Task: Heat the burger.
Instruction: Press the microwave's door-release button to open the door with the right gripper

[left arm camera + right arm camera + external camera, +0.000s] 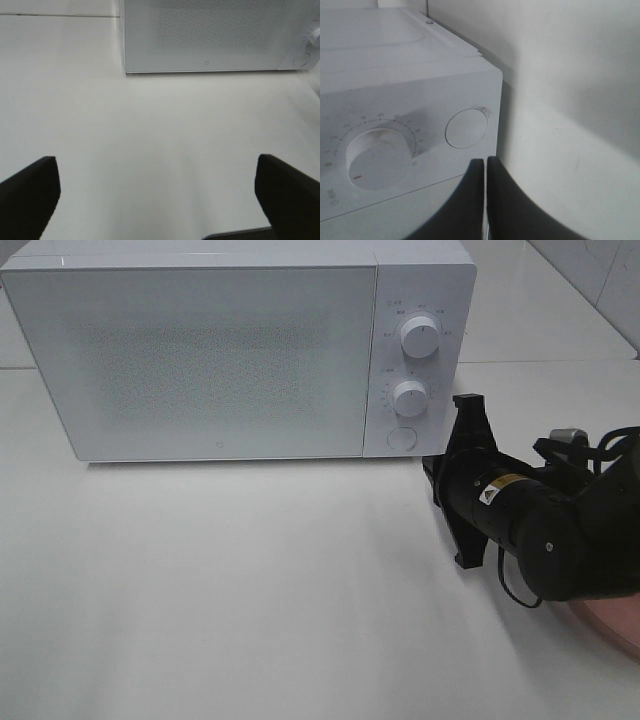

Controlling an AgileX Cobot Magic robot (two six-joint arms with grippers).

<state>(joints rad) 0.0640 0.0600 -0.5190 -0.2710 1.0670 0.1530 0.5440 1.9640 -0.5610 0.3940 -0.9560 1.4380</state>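
Note:
The burger is out of view in every frame. A white microwave (200, 350) stands at the back of the table with its door closed. My right gripper (432, 475) is shut and empty, pointing at the microwave's lower right corner. In the right wrist view its closed fingertips (485, 167) sit just short of the round door button (465, 128), beside the lower knob (377, 160). My left gripper (157, 200) is open and empty, low over bare table in front of the microwave (210, 35). It does not show in the exterior view.
The control panel carries an upper knob (420, 337), a lower knob (410, 397) and the round button (401, 437). The edge of a pink plate (615, 630) peeks out under the right arm at the lower right. White table (250, 590) spreads before the microwave.

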